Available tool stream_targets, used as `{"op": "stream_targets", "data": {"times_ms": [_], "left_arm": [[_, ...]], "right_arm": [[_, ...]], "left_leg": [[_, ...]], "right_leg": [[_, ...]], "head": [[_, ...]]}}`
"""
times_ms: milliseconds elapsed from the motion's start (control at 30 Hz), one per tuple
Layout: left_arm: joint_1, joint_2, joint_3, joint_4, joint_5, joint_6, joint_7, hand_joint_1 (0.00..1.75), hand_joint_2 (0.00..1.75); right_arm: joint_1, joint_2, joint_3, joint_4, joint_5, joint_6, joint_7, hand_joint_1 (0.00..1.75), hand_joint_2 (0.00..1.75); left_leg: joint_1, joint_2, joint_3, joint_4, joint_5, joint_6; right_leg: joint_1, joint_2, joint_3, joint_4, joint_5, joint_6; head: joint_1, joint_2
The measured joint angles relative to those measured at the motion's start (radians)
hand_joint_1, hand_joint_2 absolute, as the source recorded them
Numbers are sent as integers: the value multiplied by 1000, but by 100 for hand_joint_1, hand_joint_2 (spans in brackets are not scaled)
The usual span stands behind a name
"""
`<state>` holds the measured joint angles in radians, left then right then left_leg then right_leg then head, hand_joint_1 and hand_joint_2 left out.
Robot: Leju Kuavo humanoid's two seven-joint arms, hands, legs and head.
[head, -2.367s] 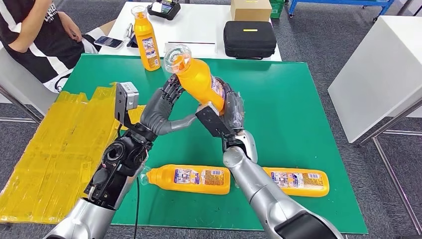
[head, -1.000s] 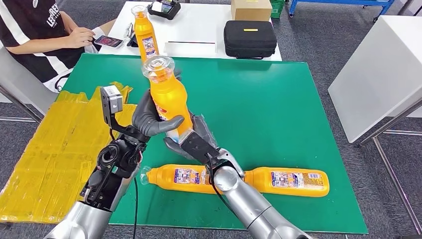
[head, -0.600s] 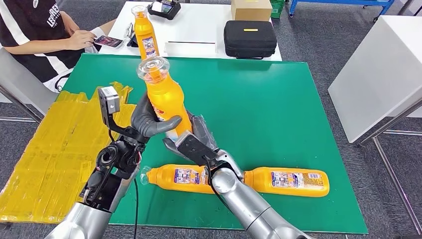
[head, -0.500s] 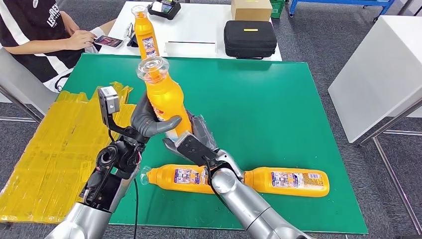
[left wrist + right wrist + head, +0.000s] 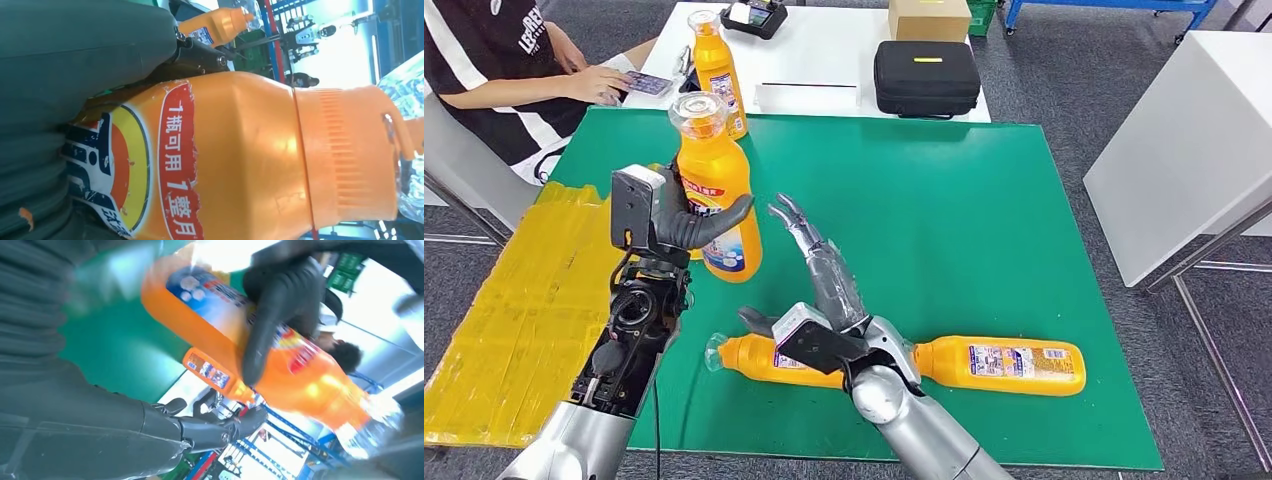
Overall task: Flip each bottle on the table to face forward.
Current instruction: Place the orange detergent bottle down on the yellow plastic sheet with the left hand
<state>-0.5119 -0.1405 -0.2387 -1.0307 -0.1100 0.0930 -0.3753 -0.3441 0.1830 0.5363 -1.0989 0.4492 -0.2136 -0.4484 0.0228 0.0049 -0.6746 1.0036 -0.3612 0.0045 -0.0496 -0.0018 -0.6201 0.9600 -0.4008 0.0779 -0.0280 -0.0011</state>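
Observation:
My left hand (image 5: 686, 222) grips an orange bottle (image 5: 712, 185) by its middle and holds it upright above the green mat (image 5: 984, 220), clear cap up. Up close, the left wrist view shows that bottle (image 5: 240, 160) with its label against my hand (image 5: 60, 100). To its right, my right hand (image 5: 819, 265) is open and apart from it, fingers spread; from the right wrist I see those fingers (image 5: 150, 425) below the held bottle (image 5: 220, 330). Two orange bottles lie on their sides near the front edge, one (image 5: 769, 358) partly behind my right wrist, the other (image 5: 1009, 363) further right. Another bottle (image 5: 717, 75) stands at the mat's back edge.
A person (image 5: 504, 60) sits at the back left with a phone. On the white table behind the mat are a black case (image 5: 926, 78) and a cardboard box (image 5: 929, 18). Yellow sheeting (image 5: 524, 300) covers the surface to the left. Another white table (image 5: 1184, 140) stands to the right.
My left hand has carried the bottle to the left and set it more upright. My right hand has come off the bottle's base and spread its fingers.

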Motion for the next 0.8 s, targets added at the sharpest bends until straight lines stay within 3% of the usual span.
{"op": "stream_targets", "data": {"times_ms": [133,267,467,700,800], "left_arm": [[-12,12,5,13,-209,208,25,175,175],[-71,53,31,112,-481,406,77,175,175],[-169,145,60,356,-864,575,219,175,175],[-203,191,59,492,-942,592,261,175,175],[-213,202,46,529,-1050,590,341,175,175]], "right_arm": [[25,-15,1,-54,13,-11,1,0,0],[64,-46,-3,-125,27,-22,12,0,175],[132,-85,-36,-234,55,-28,31,0,175],[159,-102,-57,-293,63,-22,36,0,175],[166,-104,-62,-304,70,-15,36,0,175]], "left_leg": [[0,1,0,0,0,0],[0,1,0,0,0,0],[0,3,1,0,1,-1],[0,3,0,0,1,-1],[0,3,0,0,1,-1]], "right_leg": [[0,1,-1,0,1,-1],[0,1,-1,0,1,-1],[0,2,-1,0,2,-2],[0,2,-1,0,2,-2],[0,2,-1,0,2,-2]], "head": [[0,0],[0,0],[0,0],[0,0],[0,0]]}}
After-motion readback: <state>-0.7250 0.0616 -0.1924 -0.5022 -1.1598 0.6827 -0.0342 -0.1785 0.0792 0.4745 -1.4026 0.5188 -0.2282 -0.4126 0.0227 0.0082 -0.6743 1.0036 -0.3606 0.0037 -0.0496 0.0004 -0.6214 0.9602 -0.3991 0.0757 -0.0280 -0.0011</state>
